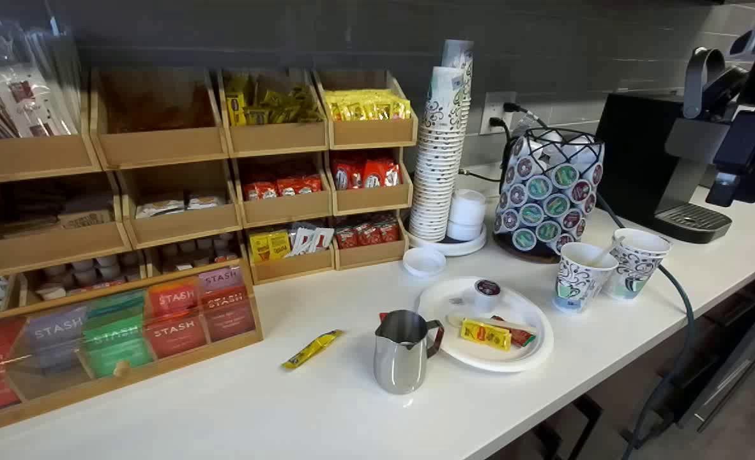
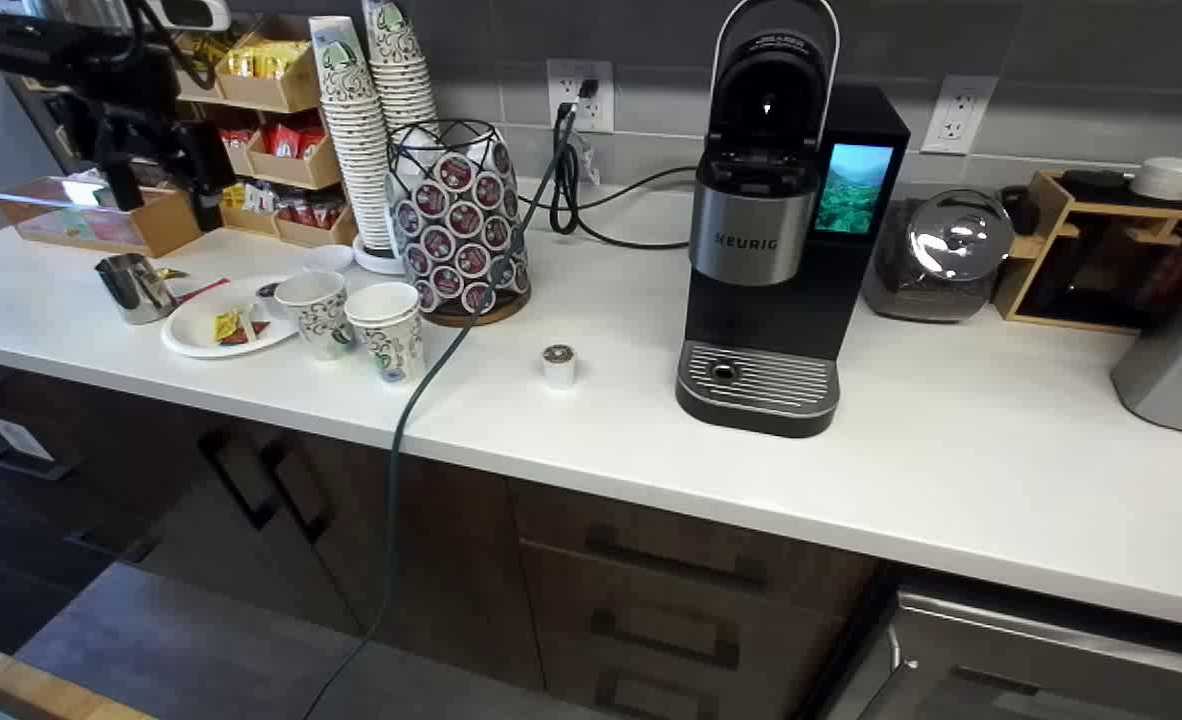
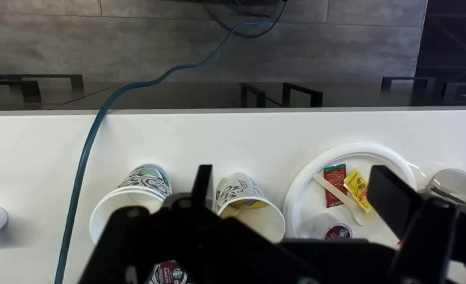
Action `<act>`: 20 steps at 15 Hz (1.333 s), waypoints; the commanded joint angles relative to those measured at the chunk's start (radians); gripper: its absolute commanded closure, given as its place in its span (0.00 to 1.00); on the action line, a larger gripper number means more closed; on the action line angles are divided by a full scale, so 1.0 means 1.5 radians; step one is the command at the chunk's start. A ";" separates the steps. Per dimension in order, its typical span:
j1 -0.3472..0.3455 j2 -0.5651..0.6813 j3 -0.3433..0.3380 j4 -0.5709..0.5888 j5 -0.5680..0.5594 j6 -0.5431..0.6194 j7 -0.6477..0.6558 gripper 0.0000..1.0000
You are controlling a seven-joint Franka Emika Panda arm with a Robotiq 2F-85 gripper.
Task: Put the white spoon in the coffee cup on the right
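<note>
A black gripper (image 3: 292, 177) hangs above a white counter (image 2: 951, 440), its jaws spread wide toward nine and three o'clock in the wrist view — nothing is in its grasp. The white spoon (image 3: 344, 199) lies on a white plate (image 3: 295, 197), handle toward ten o'clock, bowl toward four, crossing a red packet (image 3: 337, 175) just beside a yellow packet (image 3: 356, 187). In an exterior view a coffee pod (image 1: 486, 300) sits at the plate's twelve o'clock and a steel pitcher (image 1: 396, 358) near its eight. A single paper cup (image 1: 579, 284), a pale stick (image 1: 602, 257) leaning inside, stands at two o'clock from the plate — just beside it, at about three o'clock in both exterior views, stand nested paper cups (image 1: 633, 275).
</note>
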 commanded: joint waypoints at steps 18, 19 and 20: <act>0.106 0.290 0.182 0.208 -0.099 0.105 -0.062 0.00; 0.104 0.312 0.183 0.216 -0.110 0.099 -0.063 0.00; 0.102 0.331 0.184 0.227 -0.111 0.083 -0.072 0.00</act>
